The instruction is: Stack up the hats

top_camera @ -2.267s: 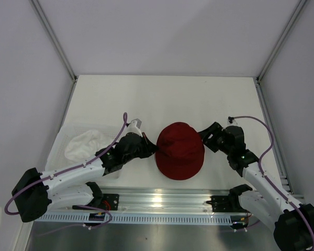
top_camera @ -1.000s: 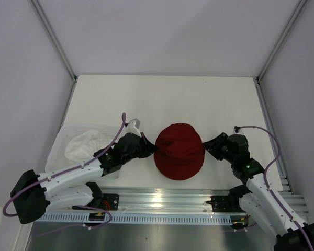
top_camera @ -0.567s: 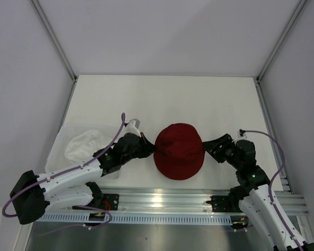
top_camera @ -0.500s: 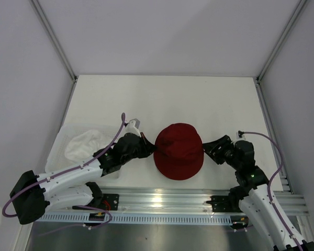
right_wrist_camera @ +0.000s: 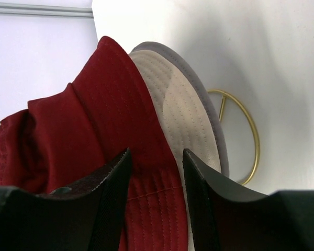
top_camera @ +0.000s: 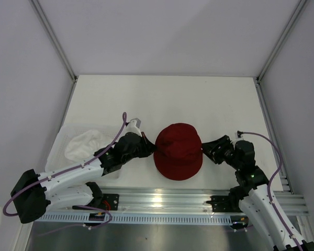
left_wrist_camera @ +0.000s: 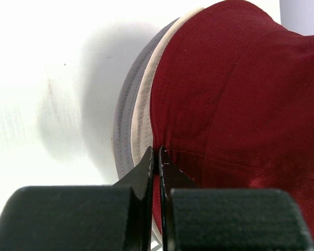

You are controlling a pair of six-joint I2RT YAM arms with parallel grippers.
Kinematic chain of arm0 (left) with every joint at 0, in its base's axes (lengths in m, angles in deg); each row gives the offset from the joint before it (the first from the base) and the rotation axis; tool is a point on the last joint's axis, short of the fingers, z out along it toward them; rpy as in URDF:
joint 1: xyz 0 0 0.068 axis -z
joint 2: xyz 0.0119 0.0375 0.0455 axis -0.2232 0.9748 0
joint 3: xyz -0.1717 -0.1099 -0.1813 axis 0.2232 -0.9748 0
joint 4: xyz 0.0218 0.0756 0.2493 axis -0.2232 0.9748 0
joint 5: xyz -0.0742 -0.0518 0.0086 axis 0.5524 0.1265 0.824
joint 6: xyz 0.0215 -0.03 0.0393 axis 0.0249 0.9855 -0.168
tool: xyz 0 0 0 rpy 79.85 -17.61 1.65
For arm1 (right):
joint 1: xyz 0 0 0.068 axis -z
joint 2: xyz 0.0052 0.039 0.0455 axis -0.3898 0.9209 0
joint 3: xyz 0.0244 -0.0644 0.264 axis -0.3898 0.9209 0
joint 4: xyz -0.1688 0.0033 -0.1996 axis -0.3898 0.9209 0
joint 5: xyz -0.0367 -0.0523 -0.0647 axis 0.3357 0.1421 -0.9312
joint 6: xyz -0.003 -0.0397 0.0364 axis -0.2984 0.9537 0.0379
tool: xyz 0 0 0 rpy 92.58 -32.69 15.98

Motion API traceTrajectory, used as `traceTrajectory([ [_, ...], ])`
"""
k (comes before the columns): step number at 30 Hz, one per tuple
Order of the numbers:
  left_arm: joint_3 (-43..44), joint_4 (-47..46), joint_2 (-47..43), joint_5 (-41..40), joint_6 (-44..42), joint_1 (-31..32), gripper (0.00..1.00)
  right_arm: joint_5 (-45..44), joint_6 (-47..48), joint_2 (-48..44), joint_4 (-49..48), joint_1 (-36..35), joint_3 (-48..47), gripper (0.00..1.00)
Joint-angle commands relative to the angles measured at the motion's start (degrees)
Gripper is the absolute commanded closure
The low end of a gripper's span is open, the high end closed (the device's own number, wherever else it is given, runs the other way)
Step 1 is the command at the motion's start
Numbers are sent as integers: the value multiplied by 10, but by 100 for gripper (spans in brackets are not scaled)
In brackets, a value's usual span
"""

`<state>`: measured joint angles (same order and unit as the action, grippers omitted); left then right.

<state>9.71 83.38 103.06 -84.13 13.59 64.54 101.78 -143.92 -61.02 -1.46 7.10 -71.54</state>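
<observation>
Hats are sitting partly stacked: the dark red hat [top_camera: 179,150] is lying over the beige hat [left_wrist_camera: 141,115] at the near centre of the table, while the white hat [top_camera: 85,144] is lying in the clear tray [top_camera: 56,157] to the left. The left gripper [top_camera: 149,149] is pinching the red hat's left brim, jaws closed tight on the cloth. The right gripper [top_camera: 209,148] is hovering at the right brim with jaws apart (whether cloth lies between them, I cannot tell). With only 1 side being held, a leftward pull is likely to drag the red hat off the beige one. Closing on 2 brims together could lift both.
</observation>
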Motion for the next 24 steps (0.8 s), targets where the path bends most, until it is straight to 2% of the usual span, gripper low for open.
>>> traceTrajectory([
  [1,23,3,4,-6,-15,3,99,27,-28,-12,-13,-1,-9,53],
  [6,26,3,6,-7,-14,3,99,25,-36,-28,17,-2,-9,55],
  [12,24,2,6,-9,-12,3,99,0,-15,-63,101,-6,3,47],
  [18,21,-1,9,-8,-9,3,99,17,-48,-99,84,-6,27,52],
  [24,21,-2,6,-9,-8,3,99,18,-67,-103,72,-13,24,49],
])
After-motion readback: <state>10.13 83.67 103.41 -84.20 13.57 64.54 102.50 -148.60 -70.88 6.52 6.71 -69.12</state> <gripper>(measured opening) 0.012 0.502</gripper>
